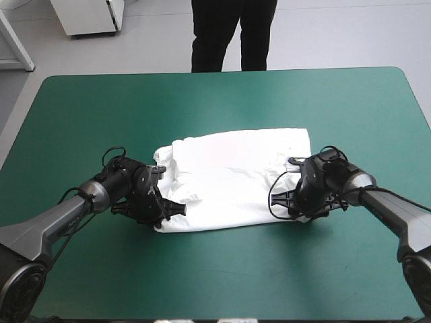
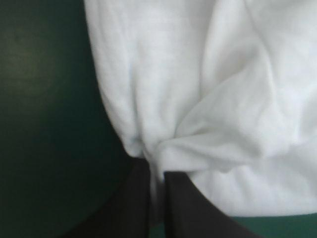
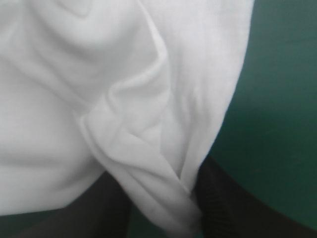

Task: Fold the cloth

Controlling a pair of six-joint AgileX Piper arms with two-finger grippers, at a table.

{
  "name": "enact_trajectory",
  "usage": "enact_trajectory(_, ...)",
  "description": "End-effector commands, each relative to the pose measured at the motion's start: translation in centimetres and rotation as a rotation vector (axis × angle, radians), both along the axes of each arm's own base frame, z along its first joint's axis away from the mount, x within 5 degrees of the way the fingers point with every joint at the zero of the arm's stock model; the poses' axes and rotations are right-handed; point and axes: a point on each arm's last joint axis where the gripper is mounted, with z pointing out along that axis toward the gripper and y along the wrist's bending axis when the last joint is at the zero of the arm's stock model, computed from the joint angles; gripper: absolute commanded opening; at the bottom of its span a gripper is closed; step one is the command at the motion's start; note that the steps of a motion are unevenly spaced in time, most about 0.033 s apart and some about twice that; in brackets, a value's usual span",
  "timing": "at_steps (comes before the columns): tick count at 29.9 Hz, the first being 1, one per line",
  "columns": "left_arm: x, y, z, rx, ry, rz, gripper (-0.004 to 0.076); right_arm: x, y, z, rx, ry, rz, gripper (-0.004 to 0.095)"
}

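While the white T-shirt (image 1: 236, 178) lies spread as a rough, rumpled rectangle just below the middle of the overhead frame, the left hand has hold of its lower edge and the right is still closing on it. The left hand (image 1: 168, 210) sits at the cloth's lower left corner. In its wrist view the black fingers (image 2: 133, 208) are nearly together, with a thin pinch of white cloth between them and creases running out from the grip. The right hand (image 1: 283, 200) sits at the lower right of the cloth. In its own wrist view the fingers stand a little farther apart with a thick rolled fold of cloth between them, and they are still closing on it.

The step in hand looks like bringing this lower edge up and over to meet the upper edge. To do it well, both hands should rise together and stay level, keeping the cloth lightly taut between them so the middle does not sag. The right hand's bulky fold may slip, so a slow lift is safer. The left side is bunched and could carry its wrinkles into the fold.

The teal-green tabletop (image 1: 222, 108) shows bare in a broad band across the upper part of the frame, with somewhat more room below the cloth. Both side edges of the tabletop are well apart from the T-shirt.
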Motion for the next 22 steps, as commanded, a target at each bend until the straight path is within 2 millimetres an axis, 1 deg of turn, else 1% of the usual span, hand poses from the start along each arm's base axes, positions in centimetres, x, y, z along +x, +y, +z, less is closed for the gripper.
enact_trajectory(1, 0.6, 0.7, -1.4, 0.083, -0.037, -0.075, -0.0005, 0.7, 0.1, -2.0, -0.034, 0.007, 0.012, 0.0109)
enact_trajectory(2, 0.6, 0.7, -1.4, 0.083, -0.037, -0.075, -0.0005, 0.7, 0.1, -2.0, -0.034, 0.007, 0.014, 0.0015)
enact_trajectory(3, 0.6, 0.7, -1.4, 0.083, -0.037, -0.078, -0.0005, 0.7, 0.1, -2.0, -0.034, 0.007, 0.014, -0.0015)
enact_trajectory(9, 0.6, 0.7, -1.4, 0.083, -0.037, -0.078, -0.0005, 0.4, -0.1, -1.4, -0.044, 0.006, 0.017, -0.0017)
enact_trajectory(11, 0.5, 0.8, -1.4, 0.085, -0.034, -0.078, -0.0005, 0.3, -0.2, -0.7, -0.041, -0.013, 0.019, -0.0017)
enact_trajectory(13, 0.4, 0.8, -1.1, 0.086, -0.031, -0.077, -0.0005, 0.0, -0.3, 0.4, -0.037, -0.041, 0.022, -0.0017)
enact_trajectory(17, 0.6, 0.7, 1.3, 0.068, -0.085, -0.102, -0.0005, -0.8, -1.0, 3.2, -0.06, -0.096, 0.042, -0.0017)
enact_trajectory(20, 0.9, 0.6, 4.0, 0.045, -0.156, -0.123, -0.0005, -1.3, -1.4, 5.7, -0.057, -0.148, 0.066, -0.0017)
enact_trajectory(22, 1.3, 0.4, 6.2, 0.028, -0.209, -0.129, -0.0005, -1.5, -1.6, 7.6, -0.049, -0.203, 0.086, -0.0017)
